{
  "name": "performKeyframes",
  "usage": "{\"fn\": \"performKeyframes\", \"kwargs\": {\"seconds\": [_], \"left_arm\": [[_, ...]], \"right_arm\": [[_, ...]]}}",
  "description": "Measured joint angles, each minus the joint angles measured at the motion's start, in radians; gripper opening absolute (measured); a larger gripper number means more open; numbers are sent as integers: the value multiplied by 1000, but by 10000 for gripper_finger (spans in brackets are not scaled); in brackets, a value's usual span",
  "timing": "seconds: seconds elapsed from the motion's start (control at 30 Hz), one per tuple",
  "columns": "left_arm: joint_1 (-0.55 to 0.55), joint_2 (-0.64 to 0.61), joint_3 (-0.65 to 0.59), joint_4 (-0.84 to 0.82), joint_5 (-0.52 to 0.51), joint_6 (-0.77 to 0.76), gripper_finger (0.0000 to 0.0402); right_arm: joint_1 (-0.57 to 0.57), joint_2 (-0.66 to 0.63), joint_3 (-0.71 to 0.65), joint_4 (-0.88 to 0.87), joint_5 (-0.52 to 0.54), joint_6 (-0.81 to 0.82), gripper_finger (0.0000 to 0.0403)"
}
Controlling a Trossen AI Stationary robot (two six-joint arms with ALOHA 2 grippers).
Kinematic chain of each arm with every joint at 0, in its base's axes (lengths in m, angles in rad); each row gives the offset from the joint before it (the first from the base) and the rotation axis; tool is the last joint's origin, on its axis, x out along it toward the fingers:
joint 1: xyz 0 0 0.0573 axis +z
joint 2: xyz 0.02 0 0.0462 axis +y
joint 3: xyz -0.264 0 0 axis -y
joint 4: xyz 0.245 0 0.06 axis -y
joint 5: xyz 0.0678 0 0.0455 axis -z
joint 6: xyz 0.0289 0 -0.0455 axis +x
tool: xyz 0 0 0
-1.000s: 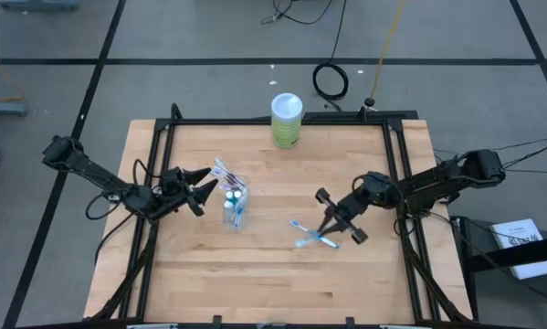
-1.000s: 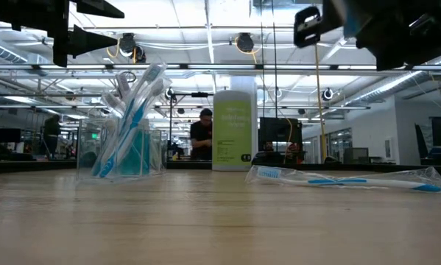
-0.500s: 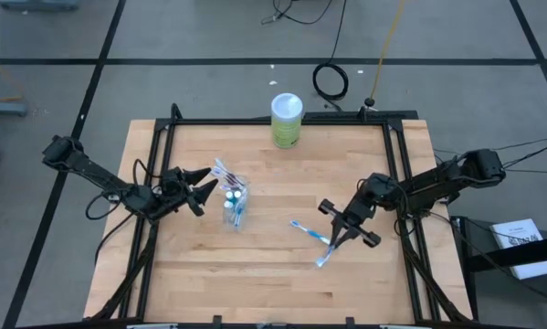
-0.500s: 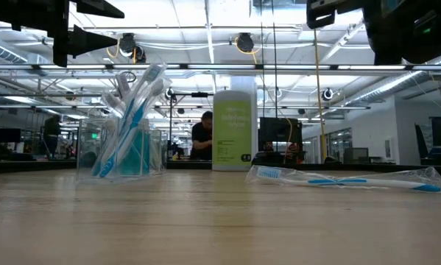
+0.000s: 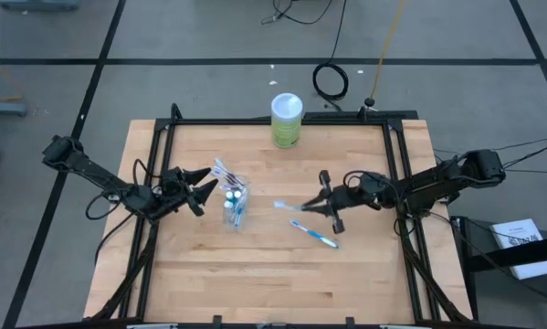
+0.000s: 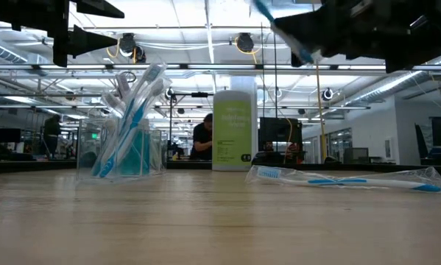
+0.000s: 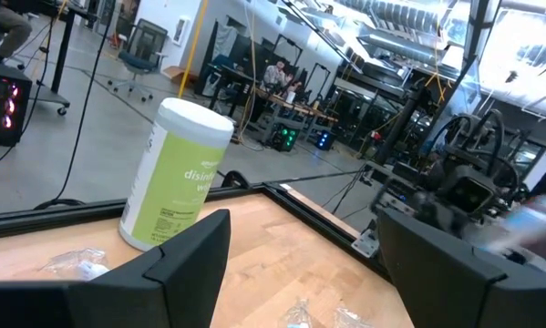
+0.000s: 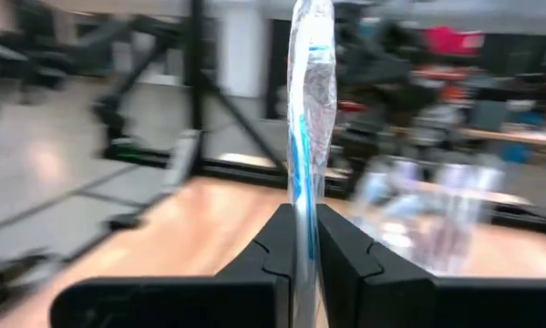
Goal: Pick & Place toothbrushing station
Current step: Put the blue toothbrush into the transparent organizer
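Bright overhead lighting, soft shadows; right wrist view motion-blurred

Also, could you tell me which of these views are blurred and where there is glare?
Right wrist view: background smeared, only the wrapped toothbrush in the right gripper is sharp. Low view: bright ceiling lights glare behind the clear cup. Left wrist view: green canister sharp, moving right arm blurred. High view: evenly lit, sharp.

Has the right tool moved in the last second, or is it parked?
Yes. The right tool, shut on a wrapped blue-and-white toothbrush, has swung toward the green canister and clear plastic cup.
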Motion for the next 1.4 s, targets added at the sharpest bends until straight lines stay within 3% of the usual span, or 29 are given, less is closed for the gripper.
{"fn": "performKeyframes", "kwargs": {"seconds": [0.13,0.3,0.73,1.0,1.23,1.33,1.4], "left_arm": [[0,0,0,0,0,0,285],[0,0,0,0,0,0,285],[1,0,0,3,0,-48,285],[58,0,0,0,-47,-51,285],[92,0,0,-19,-65,-162,285],[123,12,0,-68,10,-231,285],[153,42,0,-65,137,-252,285]], "right_arm": [[-1,0,0,-4,170,-9,14],[-1,0,0,-24,267,-11,14],[3,0,0,-32,261,-28,14],[3,0,0,-55,261,-31,14],[3,0,0,-54,261,-43,14],[3,0,0,-54,261,-44,14],[3,0,0,-53,261,-44,14]]}}
